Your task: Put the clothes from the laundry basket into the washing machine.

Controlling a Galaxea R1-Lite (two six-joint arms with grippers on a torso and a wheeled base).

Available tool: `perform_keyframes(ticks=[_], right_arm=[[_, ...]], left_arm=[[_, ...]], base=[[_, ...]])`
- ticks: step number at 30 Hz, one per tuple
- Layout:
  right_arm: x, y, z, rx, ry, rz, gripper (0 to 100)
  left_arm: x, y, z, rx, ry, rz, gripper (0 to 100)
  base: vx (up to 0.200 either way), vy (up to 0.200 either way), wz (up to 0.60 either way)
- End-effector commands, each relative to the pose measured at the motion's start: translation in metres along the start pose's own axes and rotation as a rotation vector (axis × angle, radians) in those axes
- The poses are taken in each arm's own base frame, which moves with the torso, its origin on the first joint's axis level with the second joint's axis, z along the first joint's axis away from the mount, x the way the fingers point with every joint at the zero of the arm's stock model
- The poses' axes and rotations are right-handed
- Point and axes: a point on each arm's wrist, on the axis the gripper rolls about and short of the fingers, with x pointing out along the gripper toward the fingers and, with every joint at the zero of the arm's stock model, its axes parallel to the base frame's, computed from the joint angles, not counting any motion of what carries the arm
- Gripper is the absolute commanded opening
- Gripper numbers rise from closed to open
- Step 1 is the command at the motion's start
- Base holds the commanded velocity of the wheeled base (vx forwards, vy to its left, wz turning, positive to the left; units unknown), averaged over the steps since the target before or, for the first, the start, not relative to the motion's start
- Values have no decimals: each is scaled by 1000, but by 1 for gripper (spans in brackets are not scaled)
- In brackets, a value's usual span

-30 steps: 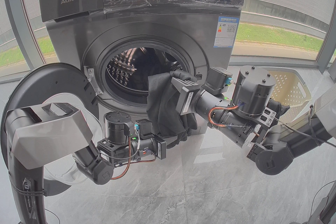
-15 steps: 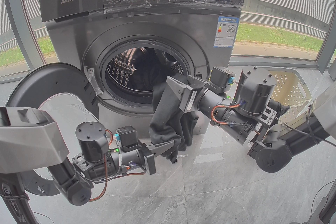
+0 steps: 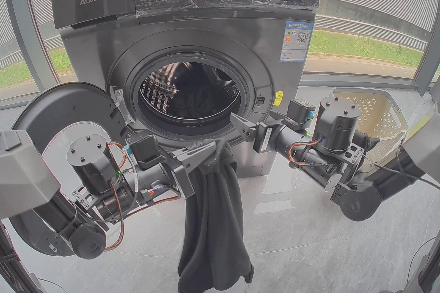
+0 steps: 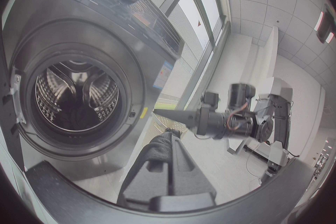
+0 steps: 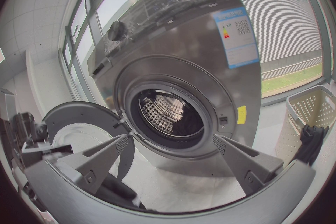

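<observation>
Dark garment [image 3: 211, 216] hangs in front of the washing machine [image 3: 183, 33], just below its round opening. Its top is bunched in the left gripper [image 3: 207, 150], whose fingers are clenched on the fabric, and the rest drops straight down toward the floor [image 3: 284, 234] before the machine. More dark clothing [image 3: 197, 99] lies inside the machine's drum. The right gripper [image 3: 240, 123] hovers before the machine's front, beside the lower right rim of the opening, with its fingers spread wide and nothing between them. The door [image 3: 59, 111] stands swung open at the machine's left. The laundry basket [image 3: 380, 117] sits on the floor just right of the machine, with a dark piece of cloth [image 5: 311, 144] draped over its rim.
</observation>
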Motion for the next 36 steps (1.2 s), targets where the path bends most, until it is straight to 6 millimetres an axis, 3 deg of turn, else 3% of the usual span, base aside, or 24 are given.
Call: perform_keyframes(ticks=[1, 7, 15, 30, 36], right_arm=[[-4, -21, -6, -9, 35, -60, 100], [-11, -41, -22, -9, 87, -117, 100], [-25, -52, -36, -6, 148, -76, 100], [-23, -62, -85, -12, 262, -66, 100], [-27, -62, -91, -19, 303, -20, 100]], left_arm=[[-1, 8, 15, 13, -60, 32, 0], [-6, 3, 25, 26, -86, 18, 0], [-12, -6, 37, 41, -117, -6, 0], [-15, -8, 41, 56, -118, -49, 0], [-13, -6, 44, 62, -132, -46, 0]], base=[[0, 0, 0], [0, 0, 0], [0, 0, 0], [0, 0, 0], [0, 0, 0]])
